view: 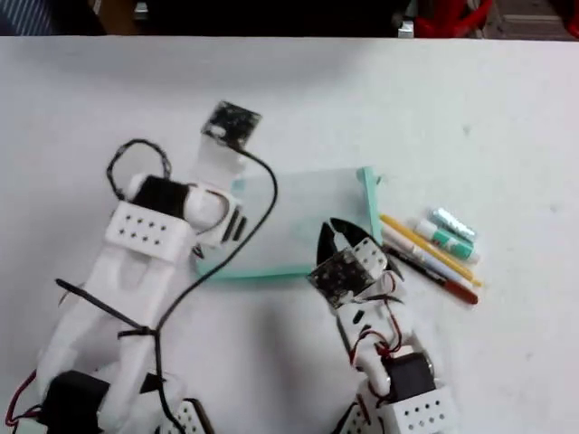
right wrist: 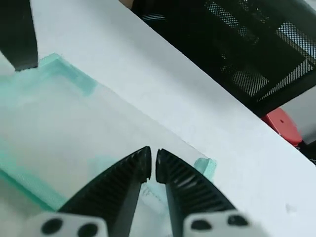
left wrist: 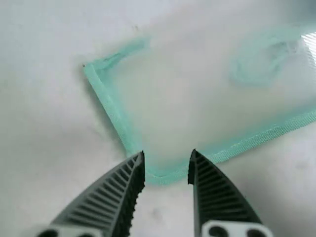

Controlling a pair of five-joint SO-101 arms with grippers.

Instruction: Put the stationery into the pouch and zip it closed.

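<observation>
Teal-edged clear pouch [view: 303, 221] lies flat mid-table, with the stationery [view: 434, 246] just right of it. My left gripper [left wrist: 167, 157] hangs open at a left corner. My right gripper [right wrist: 153, 154] sits almost closed over the right end.

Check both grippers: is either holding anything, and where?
Left gripper holds nothing, open at the pouch corner. Right gripper is shut over the pouch; a pinch cannot be told.
</observation>
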